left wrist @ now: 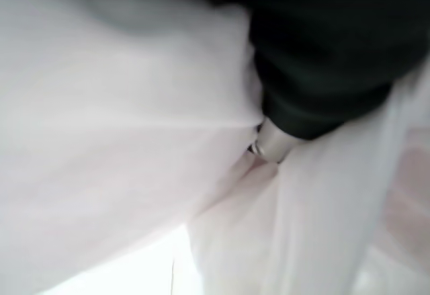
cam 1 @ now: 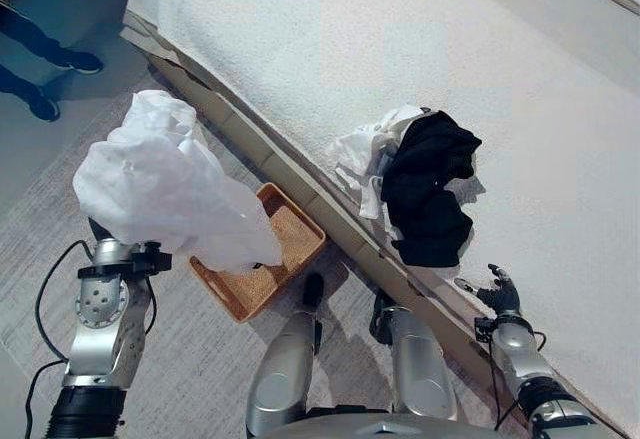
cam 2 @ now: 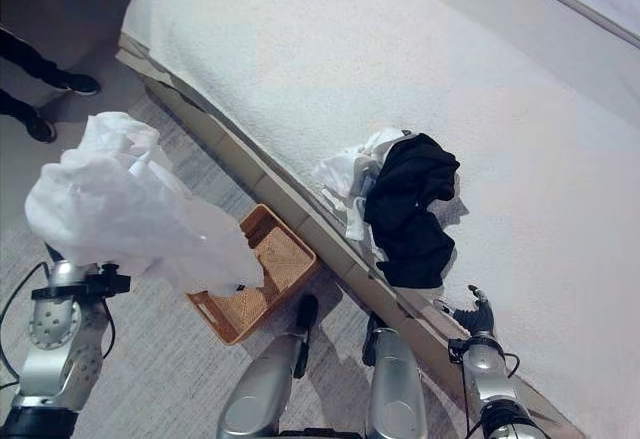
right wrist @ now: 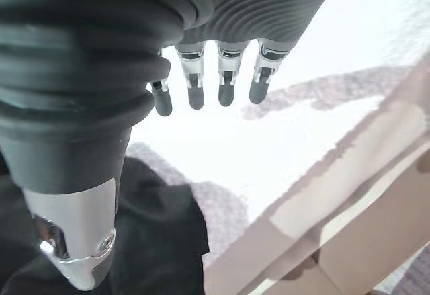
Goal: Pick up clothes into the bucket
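Left arm held out over the rug beside the bed, forearm level, with a white garment [cam 1: 160, 194] bunched and draped over the left hand [left wrist: 272, 140]; its fingers are buried in the cloth, so can't tell their grip. The garment's lower tail hangs over the near-left part of the wicker basket [cam 1: 297, 231], which sits on the rug [cam 1: 190, 359] against the bed's side edge. Right arm reaches up from the lower right, right hand [cam 1: 497, 289] hovering just above the bed [cam 1: 420, 39] near its side edge, fingers [right wrist: 226, 87] straight and spread, holding nothing. Just beyond that hand, a black garment [cam 1: 432, 187] lies crumpled on the bed close to the side edge, with another white garment [cam 1: 365, 154] touching and partly tucked under its left side. A person's dark legs and shoes [cam 1: 45, 59] stand on the floor off the bed's far-left corner.
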